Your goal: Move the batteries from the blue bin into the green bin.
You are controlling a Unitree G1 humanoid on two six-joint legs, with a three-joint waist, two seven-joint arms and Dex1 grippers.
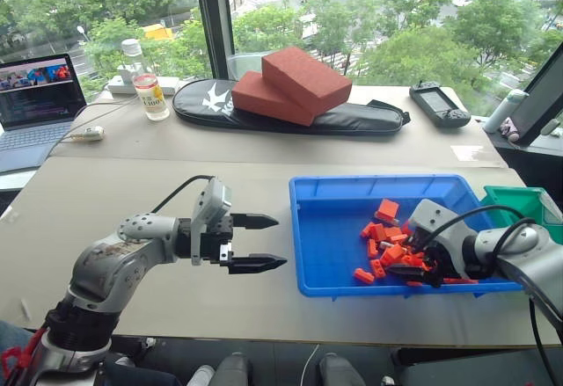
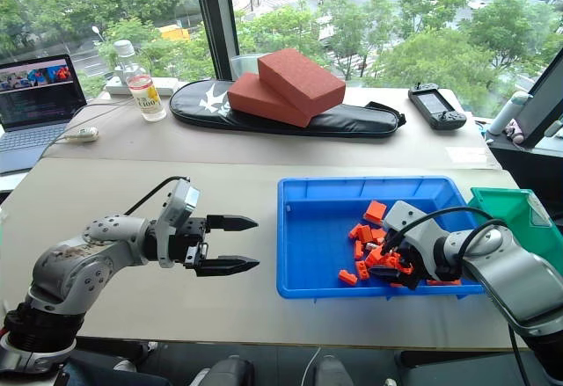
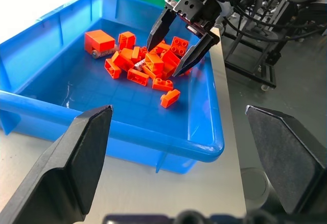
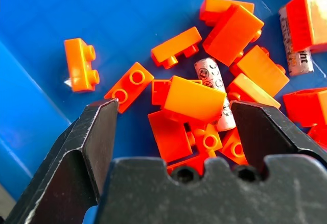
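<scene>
The right tool point(image 3: 180, 49), jaws apart, straddles the orange bricks point(image 3: 148, 63) in the blue bin point(image 1: 330, 254); the left tool point(image 1: 260, 243) hovers apart over the counter point(image 1: 132, 219).

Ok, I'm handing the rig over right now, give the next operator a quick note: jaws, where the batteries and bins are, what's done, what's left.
Left gripper: jaws open, empty, hanging over the bare table left of the blue bin.
Right gripper: jaws open, pointing down into the blue bin, straddling the top of the pile of bricks and batteries, nothing gripped.
The pile lies in the blue bin's right half, a few pieces lying loose beside it.
Green bin stands right of the blue bin, at the table's edge; its inside is hard to see.
Done: no transfer can be confirmed.
Left: close on a battery, lift, carry right, drop in green bin, repeat.
</scene>
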